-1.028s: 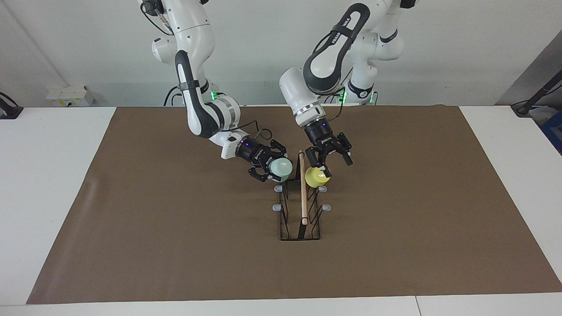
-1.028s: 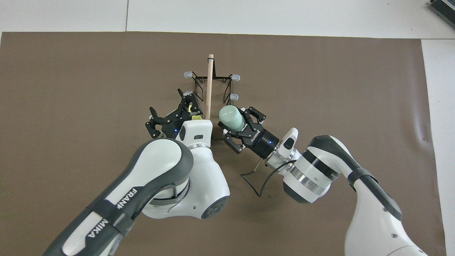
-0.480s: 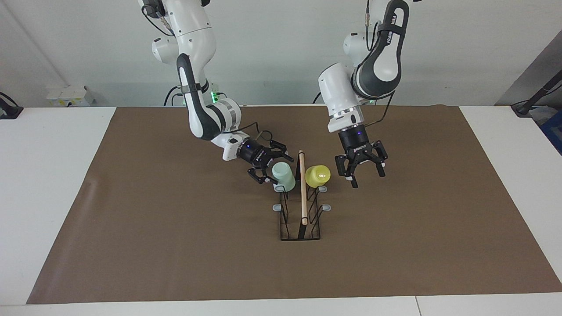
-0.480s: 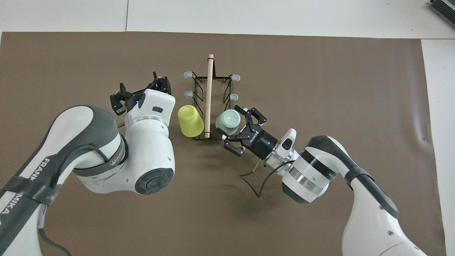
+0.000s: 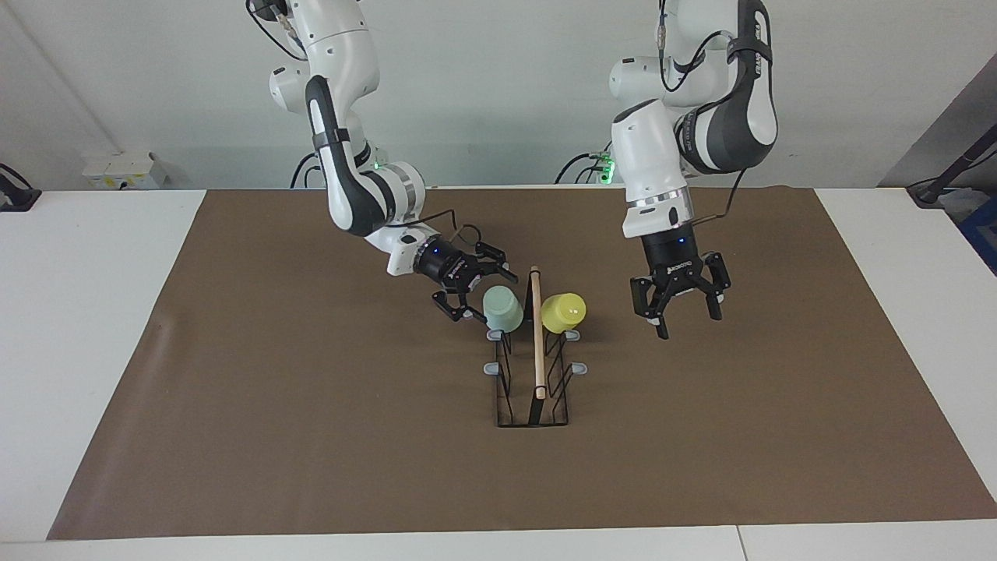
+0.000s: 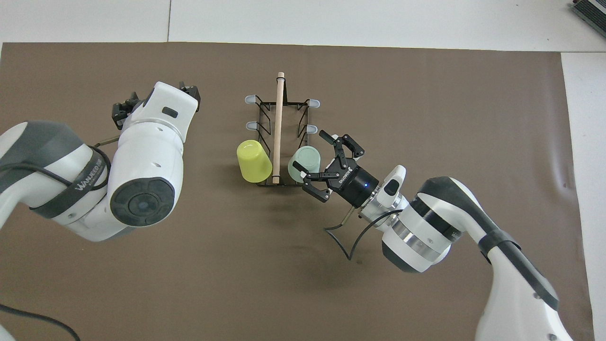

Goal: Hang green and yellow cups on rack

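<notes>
Green cup [image 5: 502, 308] and yellow cup [image 5: 564, 312] both upside down on the prongs at the robot end of the rack [image 5: 536, 366], either side of its wooden bar. Look like light, stiff, slick plastic, probably best pinched across the tapered wall. Right gripper [image 5: 467, 287] spread open just beside green, left gripper [image 5: 679, 305] open over bare mat toward its own end, both empty.

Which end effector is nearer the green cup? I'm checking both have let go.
Right. The right end effector sits open right beside the green cup; the left end effector hangs open past the yellow cup.
</notes>
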`<state>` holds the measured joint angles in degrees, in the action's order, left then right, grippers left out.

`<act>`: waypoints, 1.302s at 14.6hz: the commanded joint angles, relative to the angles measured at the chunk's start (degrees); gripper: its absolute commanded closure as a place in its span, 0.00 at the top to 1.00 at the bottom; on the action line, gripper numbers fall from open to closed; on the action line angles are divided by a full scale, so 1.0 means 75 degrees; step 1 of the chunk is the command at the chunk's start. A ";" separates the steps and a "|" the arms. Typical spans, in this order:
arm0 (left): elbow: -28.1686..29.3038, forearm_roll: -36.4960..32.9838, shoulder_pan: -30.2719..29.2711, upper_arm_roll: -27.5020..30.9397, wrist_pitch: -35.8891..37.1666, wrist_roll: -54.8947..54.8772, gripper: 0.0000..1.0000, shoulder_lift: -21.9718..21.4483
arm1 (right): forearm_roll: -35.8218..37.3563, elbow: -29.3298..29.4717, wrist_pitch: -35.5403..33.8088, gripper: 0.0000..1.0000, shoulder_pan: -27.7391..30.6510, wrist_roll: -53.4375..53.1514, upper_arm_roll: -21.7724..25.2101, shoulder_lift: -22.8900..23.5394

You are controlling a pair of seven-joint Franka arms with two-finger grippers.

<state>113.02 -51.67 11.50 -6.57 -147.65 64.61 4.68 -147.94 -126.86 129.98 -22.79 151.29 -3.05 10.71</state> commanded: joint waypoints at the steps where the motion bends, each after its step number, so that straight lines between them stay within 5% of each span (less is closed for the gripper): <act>1: -0.0092 0.1388 0.0001 0.0337 -0.0107 -0.2010 1.00 -0.0132 | 0.0046 -0.0101 0.1075 1.00 0.0249 0.0360 -0.0074 -0.0794; 5: -0.0116 0.3778 0.0001 0.0828 0.0348 -0.4684 1.00 -0.0611 | 0.2223 0.0167 0.1852 1.00 0.0834 0.0231 -0.0062 -0.0925; 8: -0.0116 0.5244 -0.0196 0.1017 0.1005 -0.6419 1.00 -0.0917 | 0.5009 0.0613 0.1981 1.00 0.1630 -0.0269 -0.0062 -0.0750; 14: -0.1436 0.7284 -0.0934 0.1017 0.4224 -0.8879 1.00 -0.0953 | 1.1595 0.1411 0.1958 1.00 0.2429 -0.4249 -0.0004 -0.0480; 19: -0.2811 0.7628 -0.1252 0.1029 0.6208 -0.9869 1.00 -0.0531 | 1.4776 0.1411 0.1922 1.00 0.2640 -0.7755 0.0020 -0.0538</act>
<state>96.16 4.36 2.64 1.35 -105.35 -7.33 -1.91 -43.14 -117.05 144.15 -4.29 100.81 -2.48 6.04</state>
